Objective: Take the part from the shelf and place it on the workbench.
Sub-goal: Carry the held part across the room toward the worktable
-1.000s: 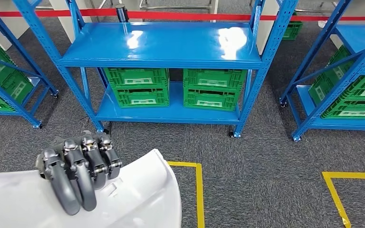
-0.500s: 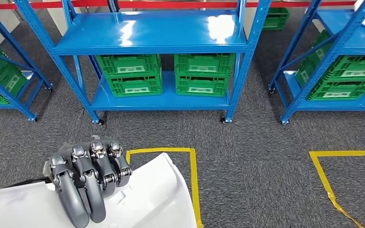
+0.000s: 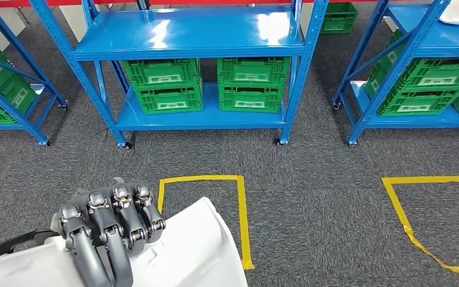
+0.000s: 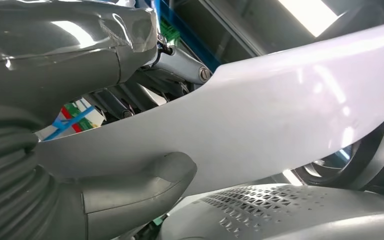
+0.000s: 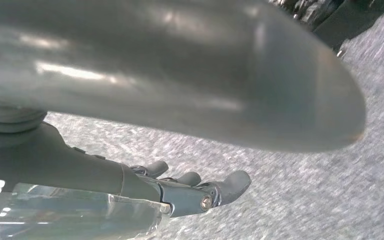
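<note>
Carrying the white part (image 3: 179, 251): left hand (image 3: 110, 230) fingers (image 3: 104, 239) curl over its upper edge, thumb (image 4: 135, 187) beneath; keep this clamp firm. Right hand (image 5: 190, 192) hangs, fingers loosely extended, holding nothing.

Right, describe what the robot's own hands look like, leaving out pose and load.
The left hand is dark grey, with thick segmented fingers and shiny silver pins at the knuckles. Its wrist wears a grey ribbed cover and glossy clear wrap. The right hand matches: grey fingers, a silver pin, clear wrap behind.
</note>
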You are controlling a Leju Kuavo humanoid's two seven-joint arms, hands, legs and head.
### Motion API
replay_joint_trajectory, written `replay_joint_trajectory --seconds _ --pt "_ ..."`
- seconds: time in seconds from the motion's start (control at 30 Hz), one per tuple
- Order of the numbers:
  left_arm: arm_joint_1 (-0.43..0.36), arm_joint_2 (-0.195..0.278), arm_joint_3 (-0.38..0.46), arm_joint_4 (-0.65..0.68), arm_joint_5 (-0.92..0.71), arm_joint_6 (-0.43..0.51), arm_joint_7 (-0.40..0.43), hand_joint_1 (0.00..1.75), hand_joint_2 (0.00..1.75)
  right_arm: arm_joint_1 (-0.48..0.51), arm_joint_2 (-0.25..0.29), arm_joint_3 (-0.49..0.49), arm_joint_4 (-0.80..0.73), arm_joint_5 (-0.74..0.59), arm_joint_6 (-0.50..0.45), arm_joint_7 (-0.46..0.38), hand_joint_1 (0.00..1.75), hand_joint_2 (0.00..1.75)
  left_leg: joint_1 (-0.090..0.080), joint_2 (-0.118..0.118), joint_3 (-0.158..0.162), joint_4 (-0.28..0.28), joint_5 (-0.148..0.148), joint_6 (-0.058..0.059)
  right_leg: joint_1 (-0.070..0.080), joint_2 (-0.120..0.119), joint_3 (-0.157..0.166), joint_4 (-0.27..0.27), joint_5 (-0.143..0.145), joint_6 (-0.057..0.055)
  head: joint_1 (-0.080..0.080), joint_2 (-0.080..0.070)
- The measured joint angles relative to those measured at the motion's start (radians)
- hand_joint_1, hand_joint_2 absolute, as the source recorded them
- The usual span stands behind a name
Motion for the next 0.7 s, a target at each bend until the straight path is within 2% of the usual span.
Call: replay_joint_trajectory --seconds 0.03,0.07,0.13,0.17,0.2,0.23,0.27,0.3,0.33,0.37,0.4,0.43,0.5,0.53,0.57,0.6,0.63,0.67,0.7 --pt "-0.001 0.0 0.0 0.0 0.0 0.0 0.0 1.75 1.75 0.0 0.0 0.002 -0.004 0.0 -0.002 0.0 0.0 0.0 0.001 0.002 -0.005 -0.01 0.016 0.006 0.001 0.002 -0.008 0.013 -0.017 -0.001 0.001 0.0" --pt "-0.001 0.0 0.0 -0.001 0.0 0.0 0.0 1.75 1.75 0.0 -0.002 0.003 -0.007 0.0 -0.006 0.0 0.0 0.0 0.003 0.003 -0.013 -0.019 0.032 0.011 0.002 0.004 -0.02 0.046 -0.05 -0.007 0.003 0.0" --pt "-0.001 0.001 -0.001 -0.001 -0.003 0.0 0.0 1.75 1.75 0.0 -0.008 0.007 -0.018 0.002 -0.023 -0.002 0.0 0.0 0.002 0.003 -0.04 -0.021 0.058 0.018 0.003 0.009 -0.057 0.166 -0.139 -0.017 0.005 0.0" --pt "0.0 0.001 -0.001 -0.001 -0.005 0.0 0.0 1.75 1.75 0.0 -0.012 0.011 -0.023 0.005 -0.034 -0.004 0.0 0.0 0.001 0.003 -0.057 -0.019 0.069 0.018 0.002 0.011 -0.069 0.228 -0.167 -0.014 0.005 0.0" --pt "0.001 0.001 -0.002 -0.001 -0.008 0.0 0.0 1.75 1.75 0.0 -0.015 0.015 -0.03 0.01 -0.045 -0.007 0.0 0.0 0.001 0.003 -0.074 -0.016 0.081 0.017 0.002 0.012 -0.071 0.27 -0.173 -0.005 0.006 0.0" --pt "0.002 0.002 -0.002 -0.001 -0.009 0.0 0.0 1.75 1.75 -0.001 -0.017 0.019 -0.037 0.016 -0.054 -0.008 0.0 0.0 0.001 0.003 -0.092 -0.012 0.091 0.016 0.0 0.012 -0.056 0.278 -0.16 0.007 0.006 0.0" --pt "0.003 0.003 -0.001 -0.002 -0.01 0.001 0.0 1.75 1.75 -0.002 -0.021 0.024 -0.043 0.02 -0.063 -0.008 0.0 0.0 0.002 0.003 -0.11 -0.005 0.1 0.013 -0.003 0.012 -0.024 0.251 -0.138 0.02 0.006 0.0" --pt "0.003 0.003 -0.001 -0.002 -0.01 0.001 0.0 1.75 1.75 -0.004 -0.024 0.028 -0.05 0.024 -0.068 -0.008 0.0 0.0 0.002 0.003 -0.127 0.003 0.108 0.009 -0.006 0.012 0.021 0.194 -0.119 0.028 0.006 0.0" --pt "0.003 0.004 -0.001 -0.005 -0.012 0.001 -0.001 1.75 1.75 -0.007 -0.028 0.032 -0.056 0.026 -0.072 -0.007 0.0 0.0 0.002 0.003 -0.145 0.014 0.114 0.004 -0.006 0.012 0.073 0.122 -0.116 0.031 0.006 0.0" --pt "0.004 0.005 -0.001 -0.008 -0.013 0.001 -0.002 1.75 1.75 -0.009 -0.032 0.035 -0.062 0.027 -0.075 -0.007 0.0 0.0 0.001 0.004 -0.16 0.023 0.121 -0.001 -0.004 0.013 0.114 0.058 -0.124 0.027 0.006 0.0" --pt "0.004 0.006 0.0 -0.011 -0.015 0.002 -0.004 1.75 1.75 -0.01 -0.034 0.038 -0.067 0.027 -0.077 -0.007 0.0 0.0 0.001 0.005 -0.172 0.031 0.128 -0.006 -0.001 0.014 0.138 0.014 -0.135 0.02 0.006 0.0" --pt "0.005 0.007 0.0 -0.013 -0.017 0.004 -0.005 1.75 1.75 -0.011 -0.036 0.04 -0.072 0.028 -0.08 -0.006 0.0 0.0 0.001 0.007 -0.18 0.035 0.136 -0.012 0.003 0.016 0.145 -0.006 -0.144 0.012 0.005 0.0" --pt "0.006 0.009 0.001 -0.015 -0.019 0.007 -0.007 1.75 1.75 -0.01 -0.037 0.045 -0.079 0.031 -0.087 -0.002 0.0 0.0 0.003 0.005 -0.189 0.038 0.143 -0.023 0.001 0.015 0.132 -0.009 -0.135 -0.004 0.005 0.0" --pt "0.007 0.011 0.002 -0.015 -0.02 0.009 -0.008 1.75 1.75 -0.01 -0.037 0.048 -0.083 0.033 -0.09 0.0 0.0 0.0 0.006 0.003 -0.195 0.052 0.124 -0.03 -0.001 0.013 0.126 -0.009 -0.127 -0.014 0.003 0.0" --pt "0.007 0.012 0.003 -0.015 -0.02 0.01 -0.009 1.75 1.75 -0.009 -0.037 0.05 -0.087 0.037 -0.092 0.004 0.0 0.0 0.009 0.0 -0.204 0.085 0.086 -0.038 -0.004 0.011 0.119 -0.01 -0.118 -0.023 0.002 0.0" --pt "0.007 0.014 0.004 -0.016 -0.02 0.01 -0.01 1.75 1.75 -0.01 -0.037 0.053 -0.092 0.04 -0.094 0.007 0.0 0.0 0.014 -0.002 -0.216 0.136 0.034 -0.047 -0.005 0.009 0.112 -0.01 -0.108 -0.029 0.0 0.0" --pt "0.007 0.015 0.004 -0.016 -0.02 0.011 -0.011 1.75 1.75 -0.011 -0.037 0.057 -0.097 0.042 -0.095 0.011 0.0 0.0 0.018 -0.003 -0.228 0.2 -0.017 -0.054 -0.004 0.009 0.102 -0.01 -0.098 -0.033 -0.002 0.0" --pt "0.007 0.017 0.005 -0.016 -0.02 0.011 -0.011 1.75 1.75 -0.011 -0.037 0.059 -0.101 0.043 -0.093 0.014 0.0 0.0 0.022 -0.003 -0.237 0.262 -0.052 -0.059 -0.004 0.008 0.09 -0.01 -0.088 -0.033 -0.003 0.0" --pt "0.007 0.018 0.005 -0.016 -0.019 0.01 -0.012 1.75 1.75 -0.011 -0.037 0.061 -0.104 0.044 -0.09 0.017 0.0 0.0 0.025 -0.003 -0.239 0.307 -0.064 -0.062 -0.004 0.008 0.077 -0.009 -0.077 -0.032 -0.002 0.0"
